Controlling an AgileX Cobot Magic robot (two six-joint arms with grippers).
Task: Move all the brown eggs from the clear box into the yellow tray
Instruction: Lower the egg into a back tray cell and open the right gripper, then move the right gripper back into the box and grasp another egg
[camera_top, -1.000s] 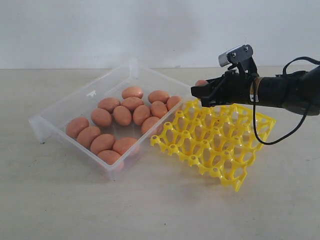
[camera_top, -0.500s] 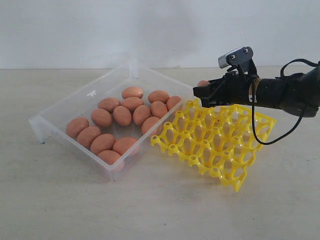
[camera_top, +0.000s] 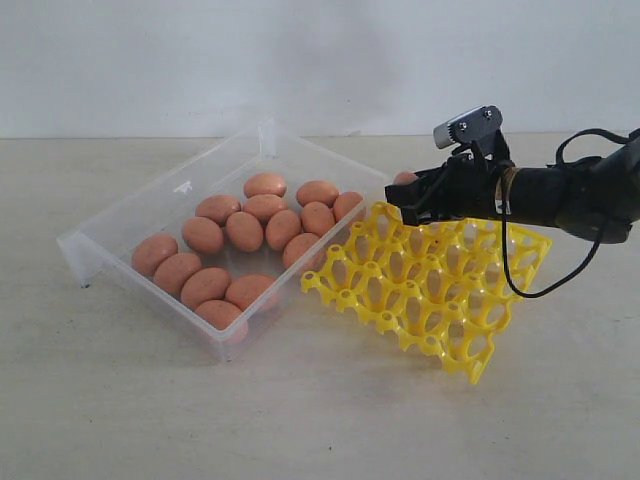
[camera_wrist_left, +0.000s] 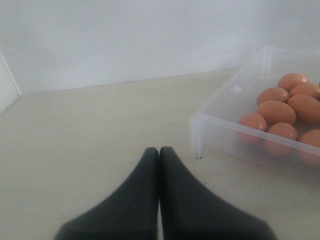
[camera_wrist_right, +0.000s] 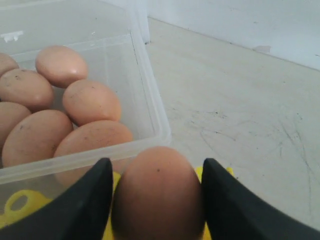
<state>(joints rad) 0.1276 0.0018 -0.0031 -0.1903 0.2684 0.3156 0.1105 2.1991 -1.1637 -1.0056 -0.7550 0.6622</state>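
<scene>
- Brown eggs (camera_top: 243, 231): grouped inside clear box (camera_top: 130, 215).
- Right end effector (camera_top: 398, 198): pinching one egg (camera_wrist_right: 157, 195) above yellow tray (camera_top: 440, 300) corner.
- Left end effector (camera_wrist_left: 159, 155): fingers pressed together.

left gripper (camera_wrist_left: 159, 151): fingers (camera_wrist_left: 135, 200) pressed together | right gripper (camera_wrist_right: 156, 167): fingers (camera_wrist_right: 85, 205) clamp brown egg (camera_wrist_right: 157, 200), arm (camera_top: 560, 195) level

Pale beige tabletop (camera_top: 300, 420), faintly scuffed and scratched, against a plain white wall (camera_top: 200, 60) behind
</scene>
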